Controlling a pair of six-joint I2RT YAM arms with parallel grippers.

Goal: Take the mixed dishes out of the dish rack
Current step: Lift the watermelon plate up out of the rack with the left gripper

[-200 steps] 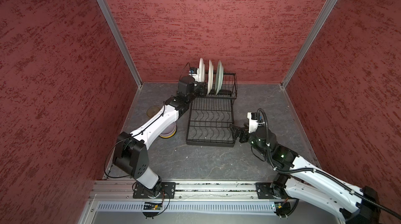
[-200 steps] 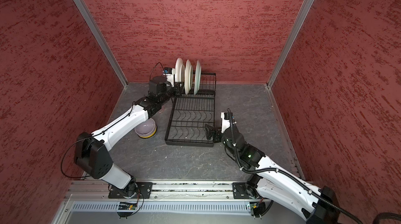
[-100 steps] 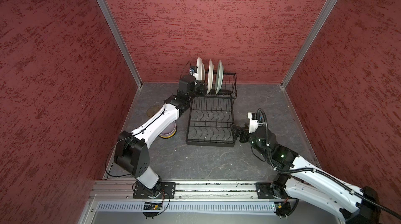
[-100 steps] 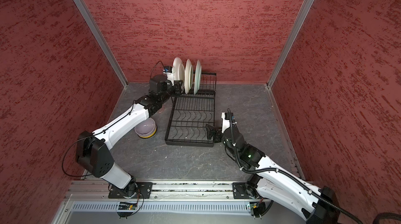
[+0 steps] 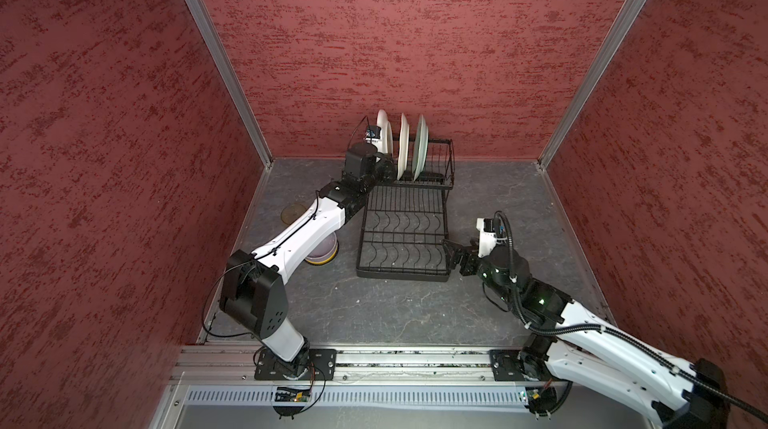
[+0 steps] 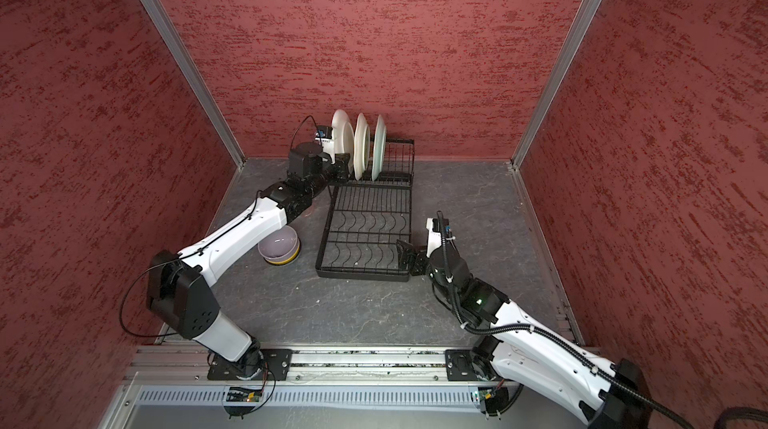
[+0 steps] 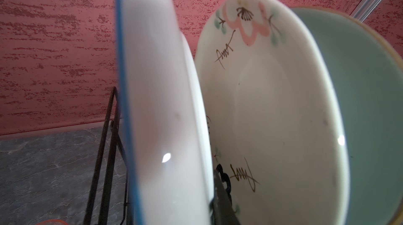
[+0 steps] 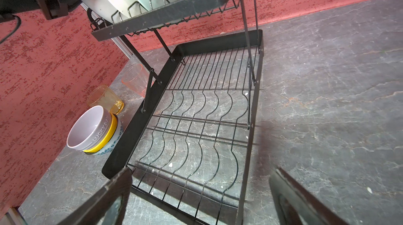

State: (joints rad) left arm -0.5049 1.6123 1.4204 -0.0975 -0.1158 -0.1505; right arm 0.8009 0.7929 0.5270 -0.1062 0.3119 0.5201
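Surroundings: rough red textured walls on three sides, with a grey marbled tabletop below.
Rack: the black wire two-tier dish rack stands mid-table, its raised tier toward the back wall.
Plates: three stand on edge in the raised tier. In both top views the white plate with a thin blue rim is leftmost, the cream plate painted with a pink flower is in the middle, and the pale green glazed plate is on the right.
Left gripper: closed narrowly on the lower edge of the blue-rimmed plate. One dark finger lies against the plate's face, between it and the flowered plate. The other finger is hidden behind the plate.
Right gripper: fingers spread wide and holding nothing, hovering at the front right corner of the rack's lower tier.
Bowls: a lilac round bowl is nested in a yellow bowl, which sits in a blue-and-white patterned bowl. The stack stands on the tabletop just beside the rack's left side.
Tumblers: an amber clear glass tumbler and a pink clear glass tumbler stand on the tabletop beyond the bowls, toward the back wall.
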